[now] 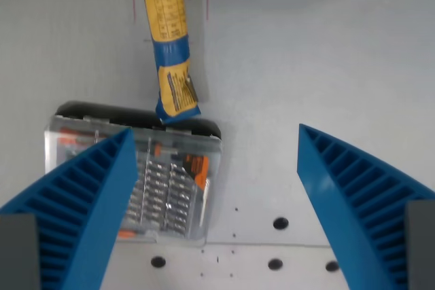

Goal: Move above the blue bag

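I see the blue bag point(169, 39) lying long and narrow at the frame's upper centre, its lower end touching the clear screwdriver bit case point(136, 174) on the white counter point(326, 66). My claw point(214, 157) hangs with fingers wide apart, holding nothing. The bag looks light, soft and crinkly, so I'd pinch across its narrow middle.

Two bright blue ribbed jaws, wedge-shaped, tapering to points, grey blocks at their bases
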Tool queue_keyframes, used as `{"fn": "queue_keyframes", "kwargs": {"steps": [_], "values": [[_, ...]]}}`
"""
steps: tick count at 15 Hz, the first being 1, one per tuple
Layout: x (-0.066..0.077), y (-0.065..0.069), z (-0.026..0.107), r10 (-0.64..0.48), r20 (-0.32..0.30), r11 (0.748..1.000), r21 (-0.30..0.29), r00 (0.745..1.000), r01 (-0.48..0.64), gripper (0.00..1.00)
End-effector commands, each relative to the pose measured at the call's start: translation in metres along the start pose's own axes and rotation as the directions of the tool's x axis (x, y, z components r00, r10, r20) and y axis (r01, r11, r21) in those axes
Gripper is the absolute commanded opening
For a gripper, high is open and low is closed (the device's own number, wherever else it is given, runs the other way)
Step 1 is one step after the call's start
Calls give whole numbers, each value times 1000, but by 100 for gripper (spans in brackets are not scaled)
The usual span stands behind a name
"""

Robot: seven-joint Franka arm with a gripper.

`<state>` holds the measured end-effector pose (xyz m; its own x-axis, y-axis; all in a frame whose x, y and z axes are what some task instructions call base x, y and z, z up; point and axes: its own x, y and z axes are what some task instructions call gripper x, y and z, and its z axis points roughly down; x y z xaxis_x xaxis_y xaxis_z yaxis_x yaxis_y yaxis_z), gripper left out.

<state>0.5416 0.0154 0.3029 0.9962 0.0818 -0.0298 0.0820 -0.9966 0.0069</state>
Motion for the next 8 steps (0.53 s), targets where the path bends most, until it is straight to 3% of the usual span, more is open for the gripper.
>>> {"fn": "queue_keyframes", "kwargs": {"steps": [1,8], "values": [[-3,-6,14,13,-91,999,-40,996,-16,100],[4,-17,49,9,-85,998,-64,996,-14,100]]}}
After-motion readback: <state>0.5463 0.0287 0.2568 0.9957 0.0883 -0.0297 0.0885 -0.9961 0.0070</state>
